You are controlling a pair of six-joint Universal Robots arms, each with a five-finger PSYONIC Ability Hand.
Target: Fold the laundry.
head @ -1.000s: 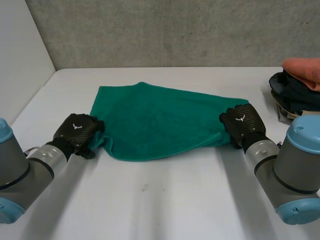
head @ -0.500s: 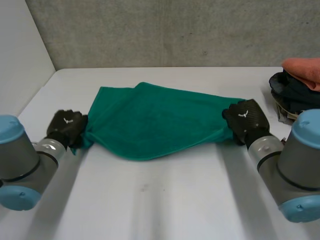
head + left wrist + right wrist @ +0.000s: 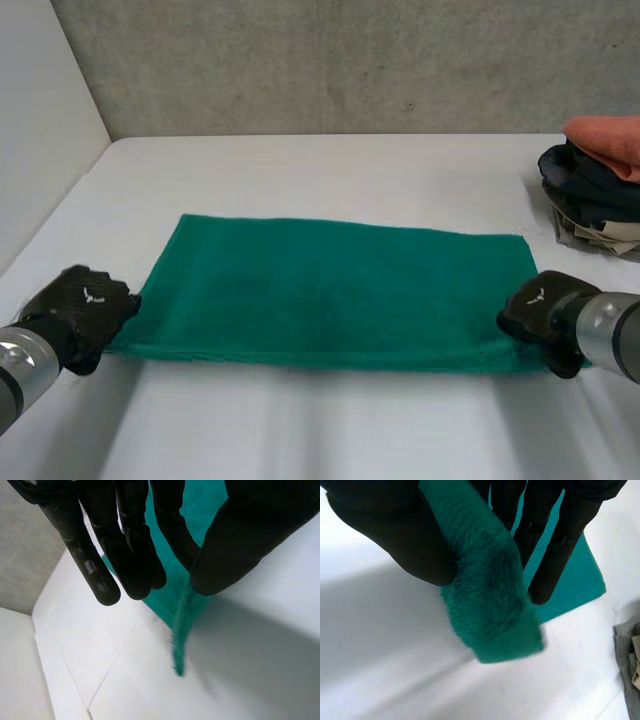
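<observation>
Towel (image 3: 340, 290) of fuzzy green terry forms a long flat rectangle.

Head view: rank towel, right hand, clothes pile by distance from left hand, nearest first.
1. Towel: corner pinched in the left hand.
2. Right hand: at the towel's opposite end.
3. Clothes pile: far right, beyond the right hand.
</observation>
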